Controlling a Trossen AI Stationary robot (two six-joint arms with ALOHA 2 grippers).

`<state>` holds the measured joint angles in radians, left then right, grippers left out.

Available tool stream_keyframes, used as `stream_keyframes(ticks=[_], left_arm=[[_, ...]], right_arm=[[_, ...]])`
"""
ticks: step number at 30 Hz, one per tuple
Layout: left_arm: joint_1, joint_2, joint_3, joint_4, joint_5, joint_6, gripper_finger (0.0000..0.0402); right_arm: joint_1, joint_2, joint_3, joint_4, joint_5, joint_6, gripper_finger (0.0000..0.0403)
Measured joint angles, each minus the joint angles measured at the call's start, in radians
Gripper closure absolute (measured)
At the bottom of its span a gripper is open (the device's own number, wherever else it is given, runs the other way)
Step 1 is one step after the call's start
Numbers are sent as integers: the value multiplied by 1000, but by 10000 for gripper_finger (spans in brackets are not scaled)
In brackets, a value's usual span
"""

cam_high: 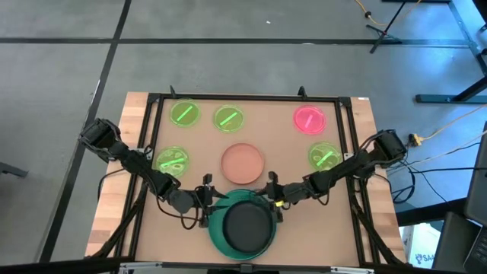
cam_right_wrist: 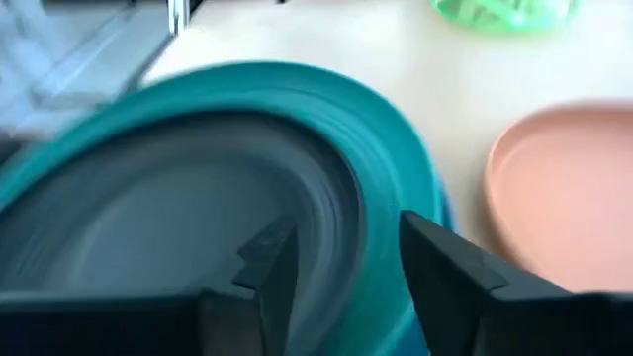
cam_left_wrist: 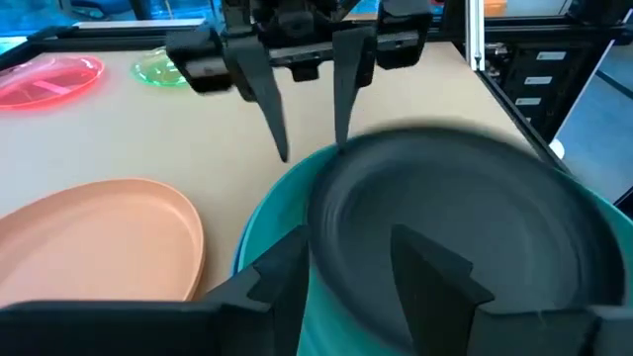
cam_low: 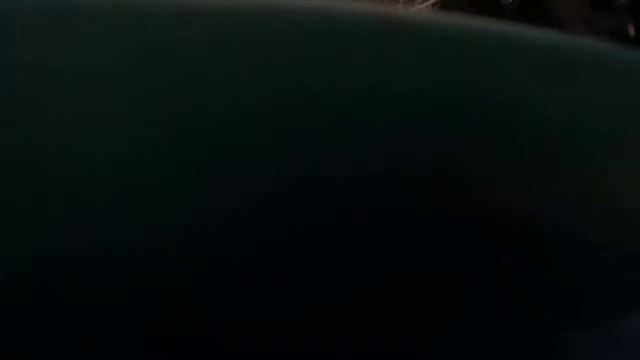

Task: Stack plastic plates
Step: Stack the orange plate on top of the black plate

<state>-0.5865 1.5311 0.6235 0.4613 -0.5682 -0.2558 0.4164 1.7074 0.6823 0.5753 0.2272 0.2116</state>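
Right up close we see the black plate [cam_high: 245,224] lying inside the big teal-green plate [cam_high: 219,232] at the near edge of the table [cam_high: 285,160]. The left gripper [cam_high: 205,204] has its fingers [cam_left_wrist: 425,265] spread over the teal-green plate's left rim; the right gripper [cam_high: 272,199] straddles the right rim, fingers [cam_right_wrist: 443,262] parted too. Beyond them sits the salmon-pink plate [cam_high: 243,164]. Farther back we spot four neon-green plates [cam_high: 185,115] and one pink plate [cam_high: 310,119].
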Motion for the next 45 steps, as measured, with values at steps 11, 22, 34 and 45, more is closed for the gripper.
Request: stream_keyframes(ticks=[11, 22, 34, 45], left_arm=[[0, 0, 0, 4, 0, -5, 264], [0, 0, 1, -2, 1, -5, 264], [-1, 0, 0, 0, 3, -7, 264], [-2, 0, 0, -3, 3, -26, 264]], right_arm=[[-68, -119, 74, -470, 226, -397, 235], [-300, -23, 75, -446, -173, -403, 279], [-306, 59, 74, -365, -131, -509, 329], [-292, 4, 74, -375, -55, -531, 398]])
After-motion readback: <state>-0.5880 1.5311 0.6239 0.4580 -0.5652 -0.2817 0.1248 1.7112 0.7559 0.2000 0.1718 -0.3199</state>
